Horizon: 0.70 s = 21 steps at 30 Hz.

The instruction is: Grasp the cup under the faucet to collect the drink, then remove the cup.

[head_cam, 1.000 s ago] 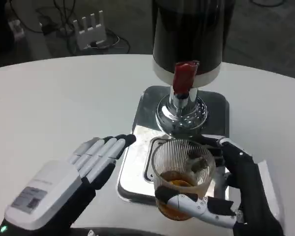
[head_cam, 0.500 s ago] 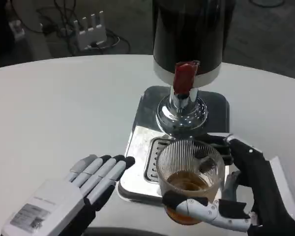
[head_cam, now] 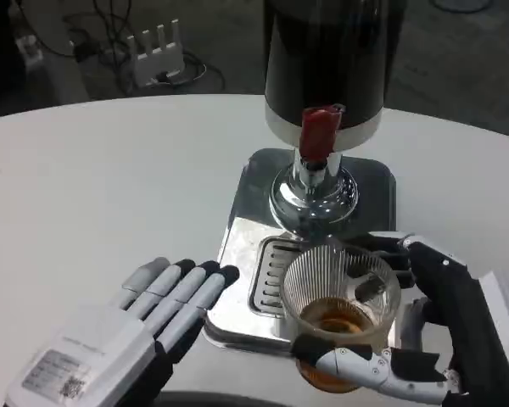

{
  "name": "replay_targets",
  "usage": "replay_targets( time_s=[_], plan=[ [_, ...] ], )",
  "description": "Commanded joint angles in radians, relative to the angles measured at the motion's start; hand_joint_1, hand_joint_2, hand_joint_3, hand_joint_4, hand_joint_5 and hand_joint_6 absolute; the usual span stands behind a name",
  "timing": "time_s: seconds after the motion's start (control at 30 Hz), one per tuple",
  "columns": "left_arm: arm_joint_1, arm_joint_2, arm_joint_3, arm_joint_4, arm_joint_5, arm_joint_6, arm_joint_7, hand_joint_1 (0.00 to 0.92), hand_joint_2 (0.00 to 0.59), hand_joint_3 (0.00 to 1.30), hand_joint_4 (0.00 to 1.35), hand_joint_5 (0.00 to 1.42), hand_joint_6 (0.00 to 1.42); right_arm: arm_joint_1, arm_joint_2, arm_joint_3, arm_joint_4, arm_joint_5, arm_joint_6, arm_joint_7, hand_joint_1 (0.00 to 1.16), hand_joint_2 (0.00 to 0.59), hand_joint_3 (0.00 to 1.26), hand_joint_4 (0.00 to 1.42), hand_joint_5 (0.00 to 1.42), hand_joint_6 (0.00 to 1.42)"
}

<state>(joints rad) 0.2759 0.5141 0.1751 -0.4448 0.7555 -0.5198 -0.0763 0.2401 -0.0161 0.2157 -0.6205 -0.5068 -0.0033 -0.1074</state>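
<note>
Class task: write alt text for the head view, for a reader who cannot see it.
The right hand holds a clear cup of amber drink over a silver drip tray, below a black dispenser. The left hand is held open nearby.

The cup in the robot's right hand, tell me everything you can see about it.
The cup is clear ribbed plastic, upright and open-topped, holding a shallow layer of amber drink at its bottom. The right hand grips it, one finger across its near side and the others round its far side. It is held up at the near right corner of the dispenser's steel drip tray, toward the robot and slightly right of the faucet. Its base is hidden.
</note>
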Motion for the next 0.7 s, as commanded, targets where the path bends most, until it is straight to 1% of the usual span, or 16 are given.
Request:
replay_targets(
  time_s=[0.03,0.3,0.7],
  plan=[
    [0.006,0.0,-0.014,-0.013,-0.009,0.025,-0.012,0.0,0.083,0.0,0.0,0.0,0.0,0.004,0.001,-0.001,-0.037,0.004,-0.012,0.003,0.9,0.051,0.93,1.05,1.21,1.3],
    [0.005,0.002,-0.034,-0.024,-0.025,0.063,-0.029,0.0,0.085,0.0,0.0,0.0,0.0,-0.003,0.004,-0.01,-0.04,0.006,-0.005,0.018,0.9,0.056,0.93,1.05,1.21,1.3],
    [0.025,0.009,-0.033,-0.032,-0.043,0.081,-0.039,0.0,0.085,0.0,0.0,0.0,0.0,-0.004,0.006,0.005,-0.037,-0.007,-0.012,0.024,0.9,0.062,0.93,1.05,1.21,1.3]
  ],
)
